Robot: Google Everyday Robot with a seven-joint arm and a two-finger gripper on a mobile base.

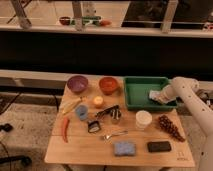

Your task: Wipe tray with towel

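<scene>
A green tray (pixel 136 95) sits at the back right of the wooden table (pixel 85 150). A pale towel (pixel 153 94) lies inside the tray at its right side. My gripper (pixel 158 96), at the end of the white arm (pixel 189 92) that comes in from the right, is down in the tray, shut on the towel and holding it.
On the table are a purple bowl (pixel 77 83), an orange bowl (pixel 107 84), a banana (pixel 71 105), an orange (pixel 98 101), a red chilli (pixel 64 129), a white cup (pixel 143 120), grapes (pixel 170 127), a blue sponge (pixel 123 148), a black object (pixel 159 146) and cutlery (pixel 115 134).
</scene>
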